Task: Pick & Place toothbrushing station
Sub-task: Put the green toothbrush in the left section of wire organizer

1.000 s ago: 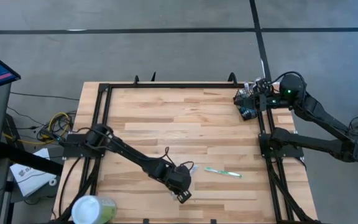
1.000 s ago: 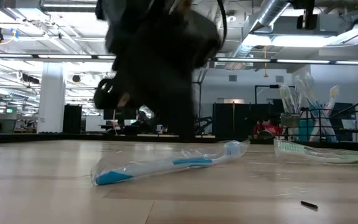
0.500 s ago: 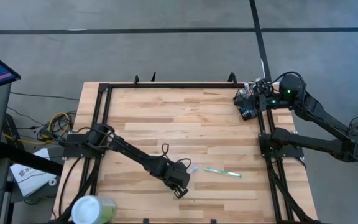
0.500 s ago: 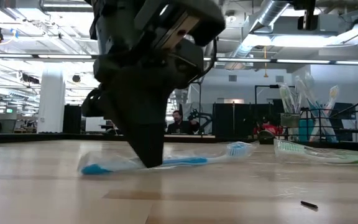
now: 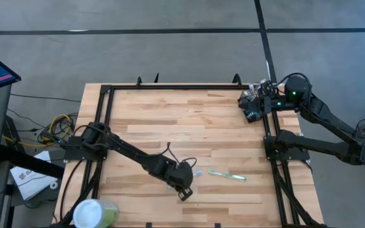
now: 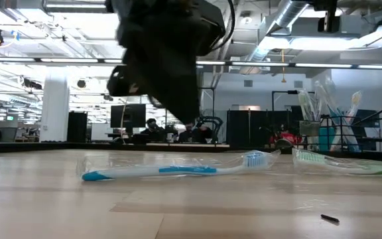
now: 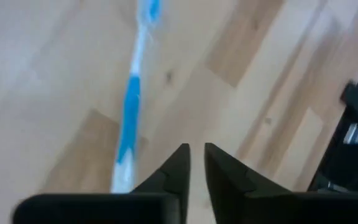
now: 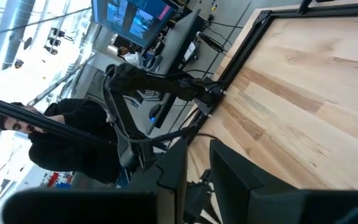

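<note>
A pale-green cup [image 5: 94,213] with a white lid sits at the bench's [image 5: 170,120] near left corner. The left end effector [image 5: 184,190] hovers just above a blue-and-white toothbrush [image 6: 171,170] lying free, fingers a narrow slit apart, grasping nothing. A green toothbrush [image 5: 227,175] lies right of it. The toothbrushing station [image 5: 253,107] stands at the far right edge by the waiting right end effector [image 5: 251,101], whose grip I cannot tell.
</note>
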### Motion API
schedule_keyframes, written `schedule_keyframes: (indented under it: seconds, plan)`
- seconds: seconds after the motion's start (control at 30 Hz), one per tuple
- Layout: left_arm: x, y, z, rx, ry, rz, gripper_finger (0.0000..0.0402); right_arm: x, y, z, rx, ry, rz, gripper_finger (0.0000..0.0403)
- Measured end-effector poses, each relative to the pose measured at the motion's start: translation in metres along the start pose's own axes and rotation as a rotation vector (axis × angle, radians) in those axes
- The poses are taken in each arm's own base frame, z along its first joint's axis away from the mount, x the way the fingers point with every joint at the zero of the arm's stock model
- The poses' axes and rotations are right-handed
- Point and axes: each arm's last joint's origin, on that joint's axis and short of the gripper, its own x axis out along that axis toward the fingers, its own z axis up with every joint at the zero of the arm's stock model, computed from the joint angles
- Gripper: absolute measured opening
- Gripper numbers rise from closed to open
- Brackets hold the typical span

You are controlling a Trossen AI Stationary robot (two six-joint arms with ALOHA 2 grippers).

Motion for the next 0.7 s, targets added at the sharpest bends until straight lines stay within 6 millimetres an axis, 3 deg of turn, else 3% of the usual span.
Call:
schedule_keyframes:
  seconds: [0.27, 0.57, 0.7]
  plan:
    - [0.006, 0.003, -0.004, 0.076, -0.036, 0.054, 0.0114, 0.000, -0.002, -0.002, -0.003, 0.018, -0.021, 0.0062]
    - [0.007, 0.009, -0.006, 0.123, -0.070, 0.134, 0.0141, 0.000, -0.003, -0.002, 0.001, 0.022, -0.026, 0.0062]
    - [0.002, -0.009, 0.010, 0.210, -0.205, 0.004, 0.0143, 0.000, -0.003, -0.002, 0.000, 0.023, -0.028, 0.0062]
